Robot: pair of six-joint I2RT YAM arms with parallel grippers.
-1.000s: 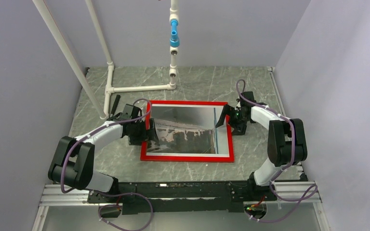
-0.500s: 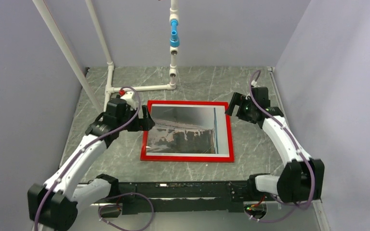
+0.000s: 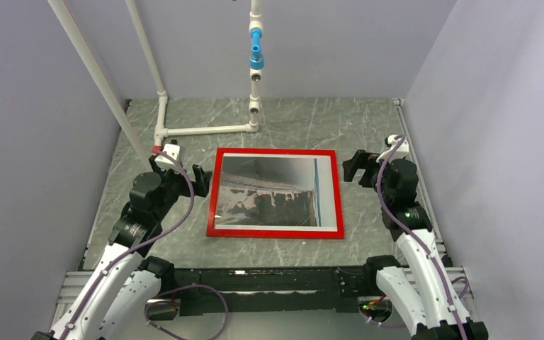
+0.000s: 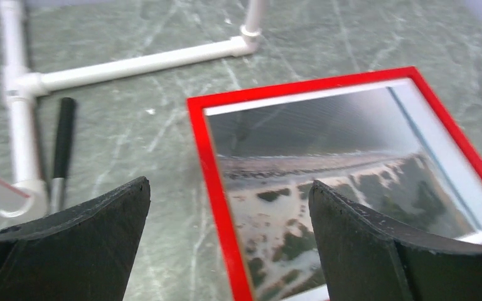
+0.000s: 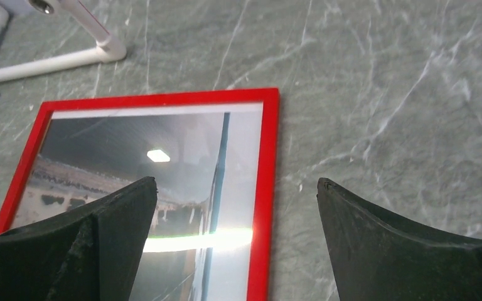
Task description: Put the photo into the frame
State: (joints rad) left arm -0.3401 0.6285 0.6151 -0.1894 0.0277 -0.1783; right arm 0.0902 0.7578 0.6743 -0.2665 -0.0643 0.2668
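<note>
The frame (image 3: 276,232) lies flat, red face up, with the photo (image 3: 269,202) inside it. White pipes (image 3: 205,130) and a black-handled tool (image 4: 63,141) sit off its far-left corner. The left gripper (image 3: 197,176) and right gripper (image 3: 355,166) flank it, jaws spread, touching nothing. Bare table (image 3: 368,120) borders every edge.

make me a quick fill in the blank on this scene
The frame lying flat on the table has a ____ border. The photo is already ____ the frame, not beside it. The left gripper is ____, holding nothing. The open right gripper hangs off the frame's ____ edge.
Missing words: red, inside, open, right
</note>
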